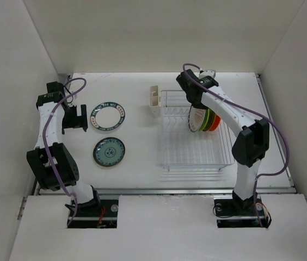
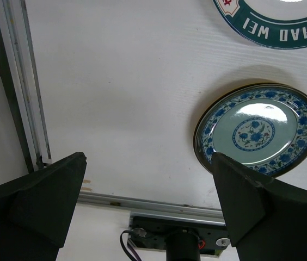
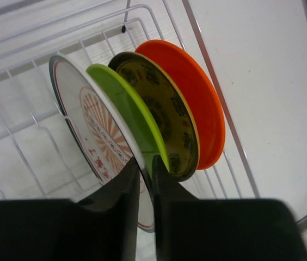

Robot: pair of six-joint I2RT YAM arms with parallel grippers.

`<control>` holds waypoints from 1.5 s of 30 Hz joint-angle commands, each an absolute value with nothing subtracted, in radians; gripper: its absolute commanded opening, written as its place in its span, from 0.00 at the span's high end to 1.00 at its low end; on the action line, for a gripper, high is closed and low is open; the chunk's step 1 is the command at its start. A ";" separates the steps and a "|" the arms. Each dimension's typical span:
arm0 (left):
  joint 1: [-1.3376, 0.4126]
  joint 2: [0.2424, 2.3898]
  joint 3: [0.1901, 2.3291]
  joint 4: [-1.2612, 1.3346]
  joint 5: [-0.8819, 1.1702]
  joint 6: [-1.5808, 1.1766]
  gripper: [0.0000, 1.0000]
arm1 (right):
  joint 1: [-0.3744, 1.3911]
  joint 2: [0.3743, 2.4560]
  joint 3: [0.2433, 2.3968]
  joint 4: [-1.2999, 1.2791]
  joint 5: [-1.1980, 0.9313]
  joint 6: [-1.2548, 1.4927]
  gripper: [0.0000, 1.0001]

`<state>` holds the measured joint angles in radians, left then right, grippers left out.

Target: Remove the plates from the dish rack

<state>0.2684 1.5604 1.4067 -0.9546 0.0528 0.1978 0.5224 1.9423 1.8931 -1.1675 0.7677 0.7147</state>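
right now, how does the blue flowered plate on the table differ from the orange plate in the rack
The blue flowered plate lies flat on the table; the orange plate stands on edge in the dish rack. The blue flowered plate carries a pattern and a dark rim; the orange plate is plain. Both are round.

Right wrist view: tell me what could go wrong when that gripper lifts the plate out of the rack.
1. The right gripper pinches only the thin rim of the white plate. Such a narrow hold could slip, or let the plate swing.
2. The green plate stands close beside it, and one finger sits next to its edge. Lifting may drag or tip it into the yellow plate.
3. The white plate might catch on the rack wires.
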 commanded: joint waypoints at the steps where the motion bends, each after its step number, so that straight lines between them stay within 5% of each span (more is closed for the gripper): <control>1: 0.268 1.534 1.397 -0.977 0.066 0.215 0.00 | 0.528 1.940 1.893 -1.175 0.801 0.726 0.91; 3: 0.268 1.543 1.397 -0.977 0.066 0.215 0.00 | 0.528 1.928 1.904 -1.184 0.810 0.726 1.00; 20: 0.241 1.552 1.397 -0.977 0.078 0.204 0.00 | 0.641 1.743 2.336 -1.347 0.973 0.684 1.00; 30: 0.265 1.574 1.407 -0.959 0.089 0.124 0.00 | 0.722 1.740 1.948 -0.441 0.125 0.549 1.00; 40: 0.368 1.583 1.447 -0.925 0.029 0.055 0.00 | 0.732 2.340 2.436 -0.286 -0.204 0.681 1.00; 45: 0.368 1.592 1.436 -0.907 0.020 0.077 0.00 | 0.732 2.470 2.412 -0.137 -0.251 0.834 1.00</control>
